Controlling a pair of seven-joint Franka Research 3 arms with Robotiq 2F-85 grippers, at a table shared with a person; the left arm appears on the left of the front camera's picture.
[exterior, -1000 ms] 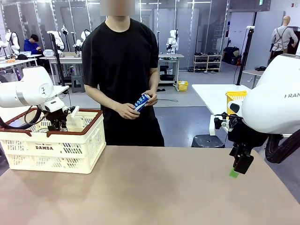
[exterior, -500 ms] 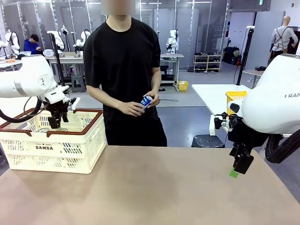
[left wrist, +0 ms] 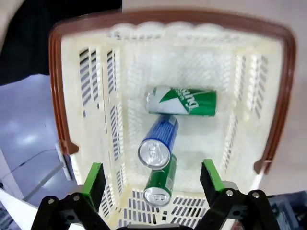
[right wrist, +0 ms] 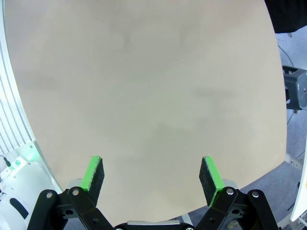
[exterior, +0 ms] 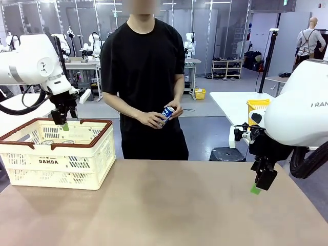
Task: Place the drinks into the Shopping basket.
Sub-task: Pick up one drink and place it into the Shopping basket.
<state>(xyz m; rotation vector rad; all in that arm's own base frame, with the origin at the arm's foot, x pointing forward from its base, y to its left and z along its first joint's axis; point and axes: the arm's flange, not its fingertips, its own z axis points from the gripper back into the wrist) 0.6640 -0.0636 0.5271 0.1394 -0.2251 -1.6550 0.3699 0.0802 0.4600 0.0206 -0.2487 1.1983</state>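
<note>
The cream Shopping basket (exterior: 56, 156) with a brown rim stands at the table's left. My left gripper (exterior: 61, 122) hangs open just above its far rim, holding nothing. In the left wrist view the open gripper (left wrist: 151, 179) looks down into the basket (left wrist: 86, 96), where three drinks lie: a green can (left wrist: 182, 100), a blue can (left wrist: 159, 141) and another green can (left wrist: 160, 184). The person across the table holds a blue and white can (exterior: 167, 114) in both hands. My right gripper (exterior: 260, 180) hovers open over the table's right side; its wrist view shows the open gripper (right wrist: 152, 175) above bare tabletop.
The tan table (exterior: 169, 205) stretches between the basket and my right arm. A yellow bin (exterior: 256, 108) stands on a white table behind my right arm. The person (exterior: 146, 77) stands at the far edge, centre.
My left gripper has risen out of the basket to above its rim. The person has shifted a little to the right with the blue can. My right arm has stayed still.
</note>
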